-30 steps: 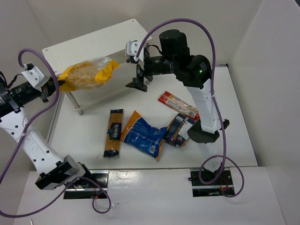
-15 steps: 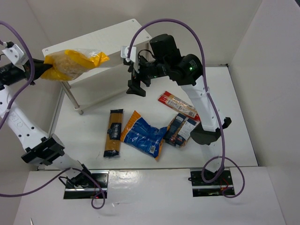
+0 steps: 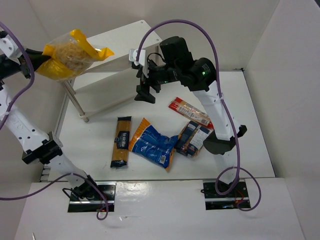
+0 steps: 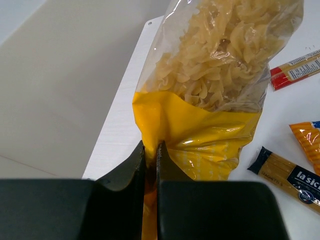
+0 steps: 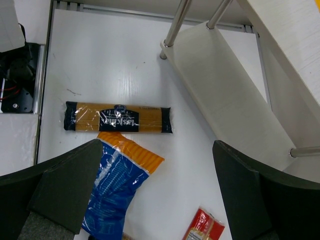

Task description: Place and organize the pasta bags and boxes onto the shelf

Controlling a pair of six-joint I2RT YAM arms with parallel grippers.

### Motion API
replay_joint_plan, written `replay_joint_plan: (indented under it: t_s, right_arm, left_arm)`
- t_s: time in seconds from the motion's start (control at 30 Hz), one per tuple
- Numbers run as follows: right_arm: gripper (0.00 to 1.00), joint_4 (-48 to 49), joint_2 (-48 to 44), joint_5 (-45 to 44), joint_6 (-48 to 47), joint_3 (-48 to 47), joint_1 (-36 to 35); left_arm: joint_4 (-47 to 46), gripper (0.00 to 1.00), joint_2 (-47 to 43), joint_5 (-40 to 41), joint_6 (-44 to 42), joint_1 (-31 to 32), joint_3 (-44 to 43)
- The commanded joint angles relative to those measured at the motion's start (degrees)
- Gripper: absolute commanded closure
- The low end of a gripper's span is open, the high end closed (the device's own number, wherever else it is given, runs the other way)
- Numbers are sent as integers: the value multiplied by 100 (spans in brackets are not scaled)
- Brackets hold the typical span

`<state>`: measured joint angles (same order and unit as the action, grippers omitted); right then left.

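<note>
Up at the far left of the overhead view, the left tool (image 3: 36, 59) was clamped on the yellow end of the yellow-and-clear bag of short pasta (image 3: 70, 54). Its jaws were drawn almost together, with only the film pinched between them. The bag was clear of the table (image 3: 85, 150), held in the air over the left corner of the shelf (image 3: 122, 40). Whether it touched the top board could not be told. From the left wrist, the clear part full of twisted pasta hung away from the tool, with the white top board to its left.

The right tool (image 3: 144, 94) hovered in front of the shelf's lower board with its jaws spread wide and nothing between them.

Four packages lay on the table in front of the shelf. The long orange-dark spaghetti packet (image 3: 121, 141) lay just left of the blue crinkly bag (image 3: 154, 144). That bag's right end was up against the dark blue box (image 3: 192, 137). The slim red-clear packet (image 3: 190, 111) lay just beyond the box.
</note>
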<state>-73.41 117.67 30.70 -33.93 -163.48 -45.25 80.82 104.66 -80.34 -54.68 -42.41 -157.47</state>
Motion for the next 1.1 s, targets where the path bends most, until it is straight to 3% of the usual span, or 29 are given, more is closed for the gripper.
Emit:
replay_joint_plan:
  t_s: [0.0,0.27,0.43,0.6,0.83,0.97,1.07]
  right_arm:
    - [1,-69,-33,24,71,-17,-71]
    - [1,-69,81,-29,71,-17,-71]
    - [1,-69,186,-29,18,-70,-71]
    - [1,-69,318,-82,18,-175,-71]
    - [1,-69,371,-82,71,-228,-71]
    - [1,-69,371,-82,71,-167,-71]
    - [1,-69,371,-82,123,-105,-71]
  left_arm:
    - [-716,100,159,-1696,212,83,-705]
    - [-664,100,713,-1696,405,198,-1233]
    - [-664,100,1222,-1696,694,251,-2232]
    - [-1232,100,1223,-1371,1263,452,-2227]
    - [-3694,100,1223,534,4100,1242,-2227]
    - [-4170,100,1337,2070,4815,1683,-2227]
    - [-4293,100,1451,2661,4974,1824,-2227]
